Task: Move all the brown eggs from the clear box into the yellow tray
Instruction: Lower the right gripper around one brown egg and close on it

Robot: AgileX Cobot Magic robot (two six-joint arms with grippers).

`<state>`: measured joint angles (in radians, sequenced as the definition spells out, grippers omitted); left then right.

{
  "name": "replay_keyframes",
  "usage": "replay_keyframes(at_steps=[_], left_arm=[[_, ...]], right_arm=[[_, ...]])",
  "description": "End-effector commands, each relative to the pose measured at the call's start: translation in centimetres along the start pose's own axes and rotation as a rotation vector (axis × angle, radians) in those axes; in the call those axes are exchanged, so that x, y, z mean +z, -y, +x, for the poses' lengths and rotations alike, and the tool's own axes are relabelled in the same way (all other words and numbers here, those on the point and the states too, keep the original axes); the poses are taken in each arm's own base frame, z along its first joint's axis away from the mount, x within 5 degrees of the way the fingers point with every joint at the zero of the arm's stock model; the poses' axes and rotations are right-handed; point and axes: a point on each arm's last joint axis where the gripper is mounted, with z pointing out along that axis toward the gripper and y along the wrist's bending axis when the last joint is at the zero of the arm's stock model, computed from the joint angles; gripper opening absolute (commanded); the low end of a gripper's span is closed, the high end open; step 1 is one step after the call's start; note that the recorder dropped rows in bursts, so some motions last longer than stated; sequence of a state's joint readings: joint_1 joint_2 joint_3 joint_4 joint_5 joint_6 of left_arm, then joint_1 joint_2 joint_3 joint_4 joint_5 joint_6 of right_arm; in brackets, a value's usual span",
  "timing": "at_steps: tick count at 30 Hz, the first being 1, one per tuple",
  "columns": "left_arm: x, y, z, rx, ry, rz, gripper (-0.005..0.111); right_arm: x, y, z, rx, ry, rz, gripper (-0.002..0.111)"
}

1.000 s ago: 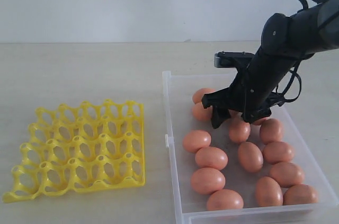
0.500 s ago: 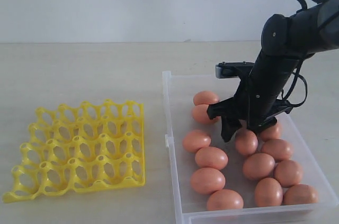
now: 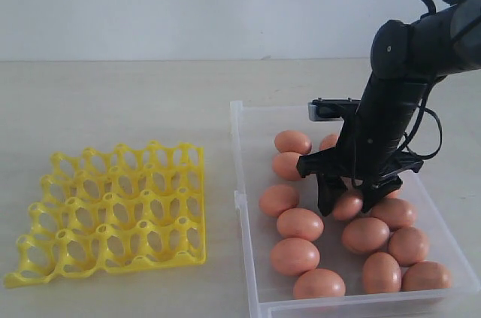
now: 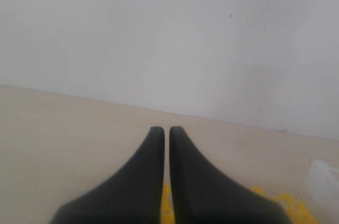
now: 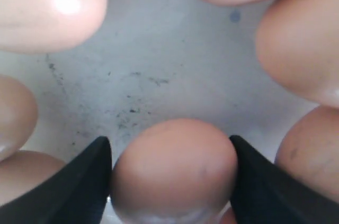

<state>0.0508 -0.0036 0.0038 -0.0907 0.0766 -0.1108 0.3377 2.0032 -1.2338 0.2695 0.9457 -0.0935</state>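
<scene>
Right gripper [image 5: 169,144] straddles 1 brown egg [image 5: 175,176] inside the clear box [image 3: 239,175]; left gripper [image 4: 166,130] pinched together.

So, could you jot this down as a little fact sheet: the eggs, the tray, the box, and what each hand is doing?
eggs: brown; all those in view lie in the clear box; the arm hides some
yellow tray: beside the box, no eggs in it
right hand: down in the box, a finger on either side of one egg; can't tell whether it grips
left hand: closed, holding nothing
progress: nothing moved to the tray yet
</scene>
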Motion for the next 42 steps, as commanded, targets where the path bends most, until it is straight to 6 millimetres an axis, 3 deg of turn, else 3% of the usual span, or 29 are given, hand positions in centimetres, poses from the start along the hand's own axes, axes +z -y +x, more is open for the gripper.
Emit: replay_keyframes(at_steps=[1, 8, 9, 14, 20, 24, 42], left_arm=[[0.0, 0.1, -0.2, -0.002, 0.008, 0.007, 0.004], [0.0, 0.1, -0.2, -0.002, 0.008, 0.007, 0.004], [0.0, 0.1, -0.2, -0.002, 0.008, 0.007, 0.004], [0.0, 0.1, -0.2, -0.002, 0.008, 0.007, 0.004], [0.0, 0.1, -0.2, -0.002, 0.008, 0.007, 0.004], [0.0, 0.1, -0.2, -0.002, 0.008, 0.007, 0.004], [0.0, 0.1, -0.2, -0.002, 0.008, 0.007, 0.004]], right_arm=[[-0.1, 0.1, 0.1, 0.010, -0.001, 0.007, 0.049], [-0.1, 0.1, -0.2, -0.004, 0.031, 0.006, 0.001], [-0.1, 0.1, -0.4, -0.015, 0.049, 0.007, 0.000], [-0.2, 0.1, -0.8, -0.044, 0.096, 0.009, 0.009], [-0.2, 0.2, -1.2, -0.047, 0.137, 0.015, 0.040], [-0.2, 0.2, -1.5, -0.053, 0.165, 0.019, 0.054], [-0.2, 0.2, -1.3, -0.035, 0.144, 0.020, 0.054]])
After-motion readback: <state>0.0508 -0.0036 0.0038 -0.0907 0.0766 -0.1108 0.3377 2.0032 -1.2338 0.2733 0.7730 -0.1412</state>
